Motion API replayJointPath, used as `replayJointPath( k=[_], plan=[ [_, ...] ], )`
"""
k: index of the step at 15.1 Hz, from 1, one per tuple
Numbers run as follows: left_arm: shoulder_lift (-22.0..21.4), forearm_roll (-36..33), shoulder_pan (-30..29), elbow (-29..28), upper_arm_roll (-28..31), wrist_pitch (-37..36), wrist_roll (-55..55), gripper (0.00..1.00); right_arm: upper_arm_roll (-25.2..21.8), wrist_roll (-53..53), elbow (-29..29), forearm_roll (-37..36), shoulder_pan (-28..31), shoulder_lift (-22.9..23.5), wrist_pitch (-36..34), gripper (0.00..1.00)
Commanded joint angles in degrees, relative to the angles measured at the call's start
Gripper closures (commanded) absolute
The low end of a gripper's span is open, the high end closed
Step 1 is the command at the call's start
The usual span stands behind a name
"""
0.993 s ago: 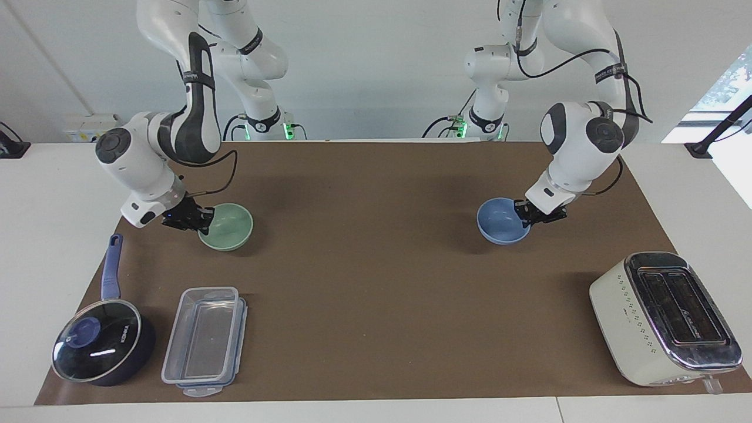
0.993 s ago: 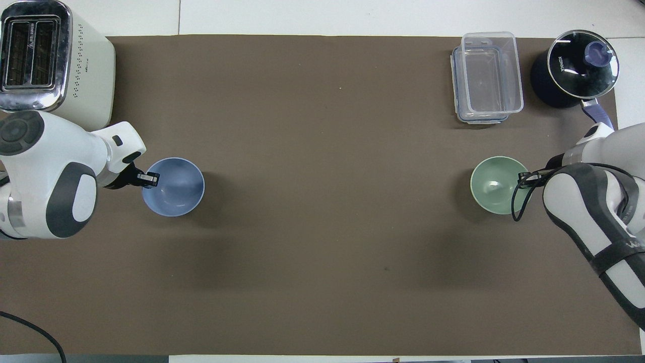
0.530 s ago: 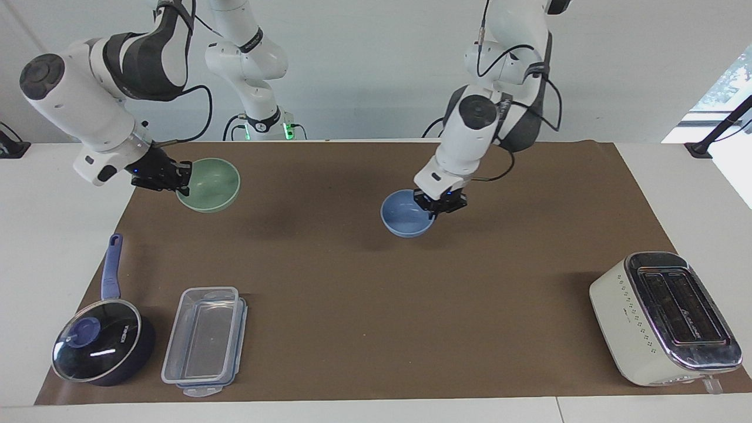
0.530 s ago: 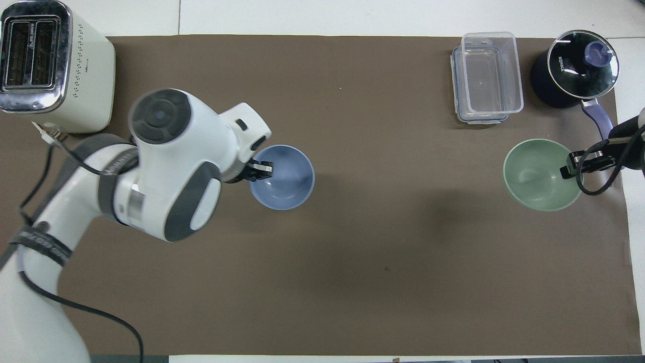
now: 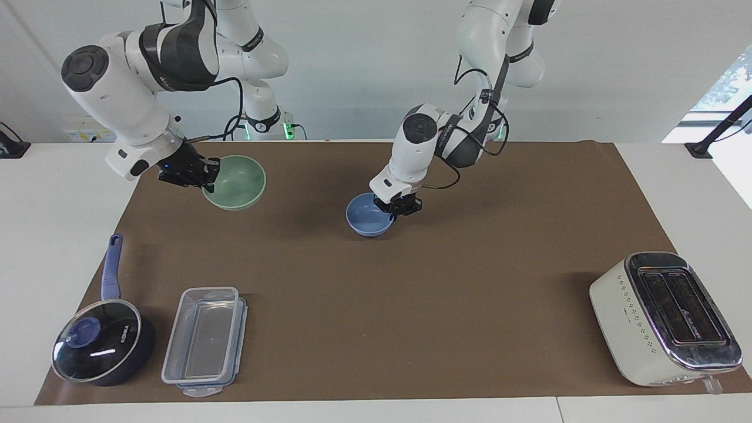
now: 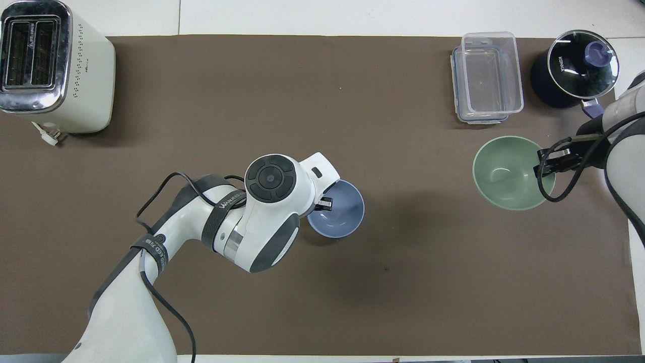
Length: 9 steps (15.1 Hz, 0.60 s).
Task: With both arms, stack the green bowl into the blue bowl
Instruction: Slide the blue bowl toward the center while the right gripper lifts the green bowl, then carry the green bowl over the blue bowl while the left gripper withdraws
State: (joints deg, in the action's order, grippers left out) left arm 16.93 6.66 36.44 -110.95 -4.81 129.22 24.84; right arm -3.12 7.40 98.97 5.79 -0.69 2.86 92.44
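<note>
Left end effector (image 5: 398, 208) has carried its gripped blue bowl (image 5: 368, 218) to frame centre; right end effector (image 5: 202, 174) has raised the clamped green bowl (image 5: 236, 181), upper left, stacking next

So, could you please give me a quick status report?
Left gripper shut on blue bowl, mid-table. Right gripper holds green bowl aloft. Path between clear.

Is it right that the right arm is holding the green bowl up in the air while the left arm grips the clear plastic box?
Not quite. The left gripper grips the rim of the blue bowl, not the plastic box, as the facing view shows. The right gripper does hold the green bowl in the air.
</note>
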Motion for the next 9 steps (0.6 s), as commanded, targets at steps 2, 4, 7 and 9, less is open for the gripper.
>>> replayJointPath(
  k=[2, 4, 7, 9],
  plan=[
    [0.12, 1.25, 1.27, -0.67, 1.03, 2.00, -0.33, 0.32, 0.22, -0.19, -0.27, 0.97, 0.60, 0.13, 0.28, 1.00],
    [-0.14, 1.25, 1.44, -0.59, 1.03, 1.65, -0.23, 0.00, 0.22, -1.06, -0.27, 1.06, 0.51, 0.13, 0.28, 1.00],
    [-5.31, 2.56, -2.05, 0.99, 1.12, -5.26, -0.67, 0.00, 0.40, -1.85, 0.08, 1.41, -0.01, 0.04, 0.72, 1.00],
    [-8.57, 3.45, -5.57, 5.54, 1.73, -14.56, -0.85, 0.00, 1.10, -5.97, 1.30, 2.90, -2.55, -0.22, 3.08, 1.00]
  ],
)
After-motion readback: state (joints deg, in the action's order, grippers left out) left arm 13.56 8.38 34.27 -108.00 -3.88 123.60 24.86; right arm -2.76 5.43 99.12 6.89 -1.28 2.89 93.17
